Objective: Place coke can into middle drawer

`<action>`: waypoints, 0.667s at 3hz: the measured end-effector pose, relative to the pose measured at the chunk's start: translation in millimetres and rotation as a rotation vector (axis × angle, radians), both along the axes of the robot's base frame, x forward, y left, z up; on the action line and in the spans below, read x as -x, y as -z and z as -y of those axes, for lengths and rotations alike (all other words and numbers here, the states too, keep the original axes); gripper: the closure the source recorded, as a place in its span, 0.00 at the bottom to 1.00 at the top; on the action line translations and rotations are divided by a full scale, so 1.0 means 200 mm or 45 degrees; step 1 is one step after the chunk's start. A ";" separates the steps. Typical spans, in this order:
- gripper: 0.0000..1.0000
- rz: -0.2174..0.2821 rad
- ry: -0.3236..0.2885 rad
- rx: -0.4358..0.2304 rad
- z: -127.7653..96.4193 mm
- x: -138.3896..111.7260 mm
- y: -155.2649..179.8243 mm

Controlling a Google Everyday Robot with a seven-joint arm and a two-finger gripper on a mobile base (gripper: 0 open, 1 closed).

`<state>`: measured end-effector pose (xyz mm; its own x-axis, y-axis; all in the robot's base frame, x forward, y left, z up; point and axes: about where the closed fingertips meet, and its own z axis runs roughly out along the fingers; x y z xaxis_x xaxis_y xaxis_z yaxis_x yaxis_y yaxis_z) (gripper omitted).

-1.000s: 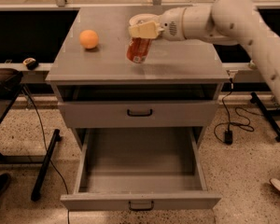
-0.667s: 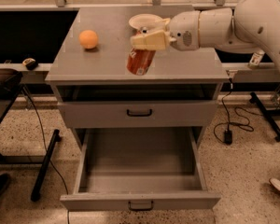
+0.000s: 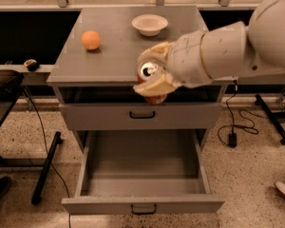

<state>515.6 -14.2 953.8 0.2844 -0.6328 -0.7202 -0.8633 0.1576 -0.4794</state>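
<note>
My gripper [image 3: 152,72] is shut on the red coke can [image 3: 151,77], holding it in the air in front of the cabinet's top front edge, tilted so its silver top faces the camera. The cream fingers [image 3: 154,87] wrap the can above and below, hiding most of its red side. The middle drawer [image 3: 142,204] is pulled fully open below, a wide shallow grey tray with a small dark handle on its front. The can hangs above the drawer's back part.
An orange ball [image 3: 90,40] and a white bowl [image 3: 149,24] sit on the grey cabinet top [image 3: 114,56]. The upper drawer front [image 3: 142,114] is closed. My big arm [image 3: 237,51] reaches in from the right. Cables lie on the floor at the right.
My gripper has carried the can off the cabinet top, forward toward the camera, now past the front edge. The can has tilted top-forward.
</note>
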 end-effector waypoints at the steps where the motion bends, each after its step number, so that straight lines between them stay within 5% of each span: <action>1: 1.00 -0.009 -0.046 0.118 -0.04 0.09 0.19; 2: 1.00 -0.038 -0.043 0.099 -0.05 0.08 0.24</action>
<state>498.8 -4.6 905.2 0.2855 -0.6777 -0.6776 -0.8817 0.0915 -0.4629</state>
